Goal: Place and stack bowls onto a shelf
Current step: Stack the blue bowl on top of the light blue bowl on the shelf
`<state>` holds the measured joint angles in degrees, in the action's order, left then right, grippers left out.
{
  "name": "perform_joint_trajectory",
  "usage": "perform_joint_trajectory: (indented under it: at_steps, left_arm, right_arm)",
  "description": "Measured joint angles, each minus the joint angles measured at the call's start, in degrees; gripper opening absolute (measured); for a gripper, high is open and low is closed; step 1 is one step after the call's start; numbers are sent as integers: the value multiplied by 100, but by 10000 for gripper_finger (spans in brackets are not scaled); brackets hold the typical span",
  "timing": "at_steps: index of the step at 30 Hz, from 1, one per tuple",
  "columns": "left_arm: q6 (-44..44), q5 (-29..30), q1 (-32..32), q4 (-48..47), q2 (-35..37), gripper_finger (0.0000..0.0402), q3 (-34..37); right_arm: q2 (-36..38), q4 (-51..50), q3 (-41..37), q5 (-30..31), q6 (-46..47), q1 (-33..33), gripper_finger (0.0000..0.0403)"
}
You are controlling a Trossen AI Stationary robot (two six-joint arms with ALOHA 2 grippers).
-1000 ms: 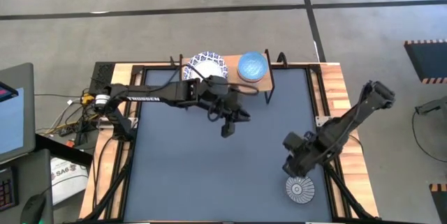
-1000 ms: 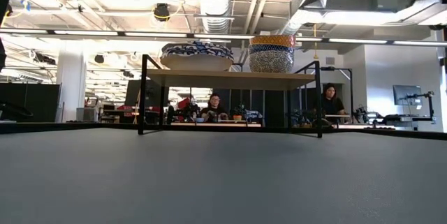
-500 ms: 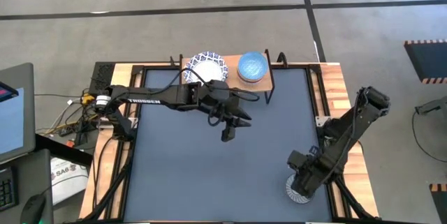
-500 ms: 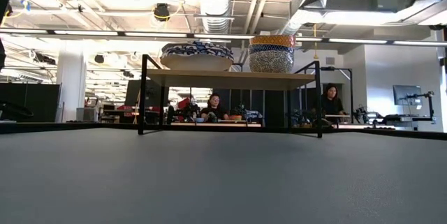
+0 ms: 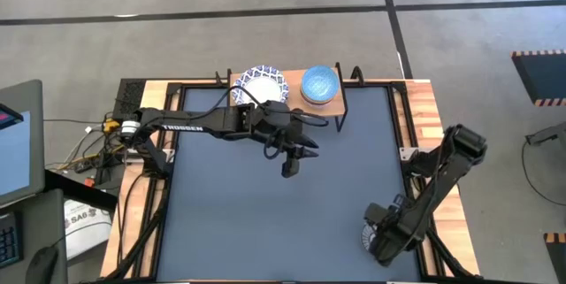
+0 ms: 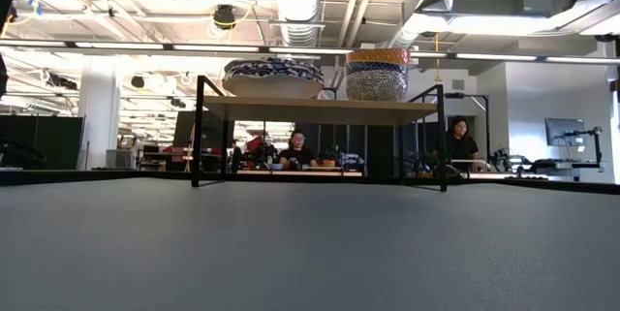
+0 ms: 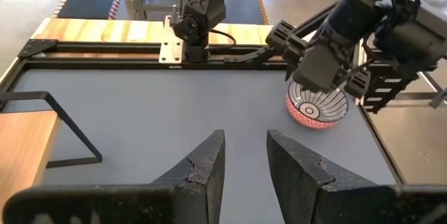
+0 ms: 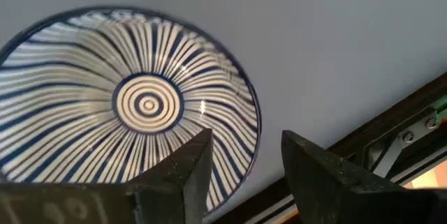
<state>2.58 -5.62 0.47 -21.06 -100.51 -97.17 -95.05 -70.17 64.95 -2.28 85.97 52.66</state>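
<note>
The shelf (image 5: 287, 98) stands at the far edge of the counter (image 5: 230, 222), and everything else is placed from it. On its wooden top, the patterned bowls (image 5: 261, 85) sit stacked at the left end and the light blue bowl (image 5: 319, 84) tops a second stack at the right end; the low view shows that stack with a yellow-rimmed bowl (image 6: 379, 56) near the top. People sit at desks in the room behind the shelf.

The striped bowl (image 5: 370, 234) lies well apart from the shelf, at the near right corner of the counter, close to the wooden frame (image 5: 442, 222) along the counter's edge. Nothing stands between it and the shelf but bare counter.

The right hand (image 8: 239, 175) hangs directly over the striped bowl's rim, fingers spread with a gap between them, one on each side of the rim, gripping nothing. Its arm reaches down from the right side of the frame.

The left hand (image 5: 289, 165) hovers just in front of the shelf's middle, pointing toward the right side, its fingers (image 7: 204, 168) parted a little and empty, arm stretched across from the left.
</note>
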Motion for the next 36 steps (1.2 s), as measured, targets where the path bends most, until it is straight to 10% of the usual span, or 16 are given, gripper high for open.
perform_joint_trajectory:
  at_steps: [18, 36]
  left_arm:
    - [24, 32, 0, -260, 0, 93, 0]
    - [0, 859, 122, -334, 0, 93, -2]
  right_arm:
    - [643, 1238, -998, -412, 515, -406, 43]
    - [1139, 178, 127, 2110, -635, -2942, 47]
